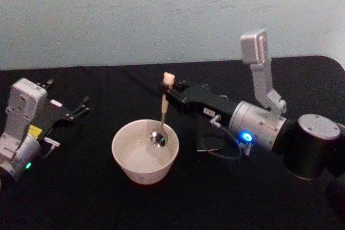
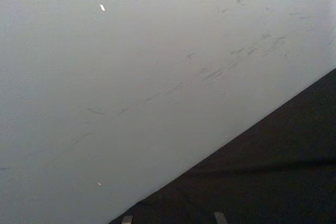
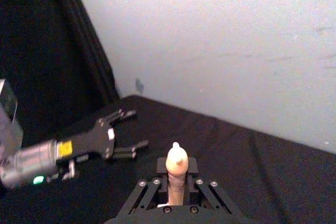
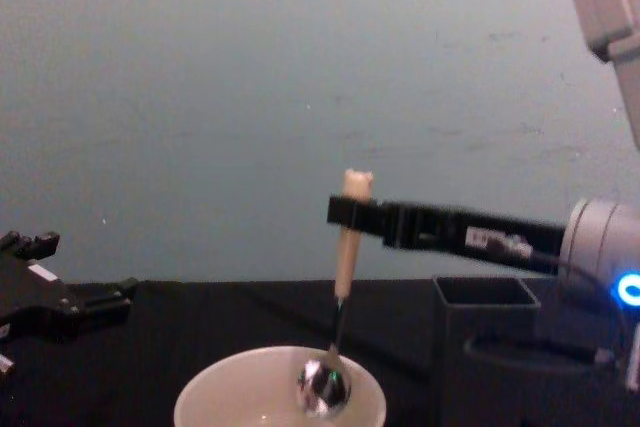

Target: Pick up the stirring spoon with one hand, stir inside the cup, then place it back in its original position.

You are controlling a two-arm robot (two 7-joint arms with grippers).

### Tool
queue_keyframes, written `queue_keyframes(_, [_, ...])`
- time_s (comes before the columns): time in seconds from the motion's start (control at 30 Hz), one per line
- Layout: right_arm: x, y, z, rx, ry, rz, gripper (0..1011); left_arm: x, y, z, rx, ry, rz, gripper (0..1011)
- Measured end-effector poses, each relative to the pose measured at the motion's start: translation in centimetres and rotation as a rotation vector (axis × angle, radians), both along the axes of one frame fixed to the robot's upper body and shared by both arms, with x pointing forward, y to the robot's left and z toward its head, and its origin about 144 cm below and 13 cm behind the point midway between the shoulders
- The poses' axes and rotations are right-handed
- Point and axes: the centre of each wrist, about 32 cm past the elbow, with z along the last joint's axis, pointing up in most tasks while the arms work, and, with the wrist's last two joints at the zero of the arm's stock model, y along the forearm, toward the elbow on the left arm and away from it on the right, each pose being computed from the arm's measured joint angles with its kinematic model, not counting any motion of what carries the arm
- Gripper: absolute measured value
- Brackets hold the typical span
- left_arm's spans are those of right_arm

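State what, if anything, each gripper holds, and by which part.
The right gripper holds the stirring spoon by its upper handle, just below the bear head; the bowl hangs in the cup. The left gripper is open and holds nothing.

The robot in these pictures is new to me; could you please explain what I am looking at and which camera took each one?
It is a two-armed robot at a table covered in black cloth. One picture looks down from its head, one looks across from its chest, and one comes from a camera on each wrist. The right gripper is shut on the stirring spoon, holding its peach handle just below the bear head, with the shiny bowl down inside the cream cup. The left gripper is open and idle off to the robot's left; its wrist camera faces the wall. A dark grey square holder stands beside the cup, under the right arm.
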Motion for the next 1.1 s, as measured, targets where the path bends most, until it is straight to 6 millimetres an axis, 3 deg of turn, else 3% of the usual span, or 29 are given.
queue_keyframes(0.4, [1.2, -1.5, 3.1, 0.115, 0.009, -0.096, 204, 0.0, 0.0, 0.0, 0.000, 0.000, 0.000, 1001])
queue_keyframes(0.6, [1.5, -3.2, 4.6, 0.175, -0.001, -0.144, 204, 0.0, 0.0, 0.0, 0.000, 0.000, 0.000, 1001])
queue_keyframes(1.1, [0.1, -7.2, 4.8, 0.175, -0.051, -0.180, 204, 0.0, 0.0, 0.0, 0.000, 0.000, 0.000, 1001])
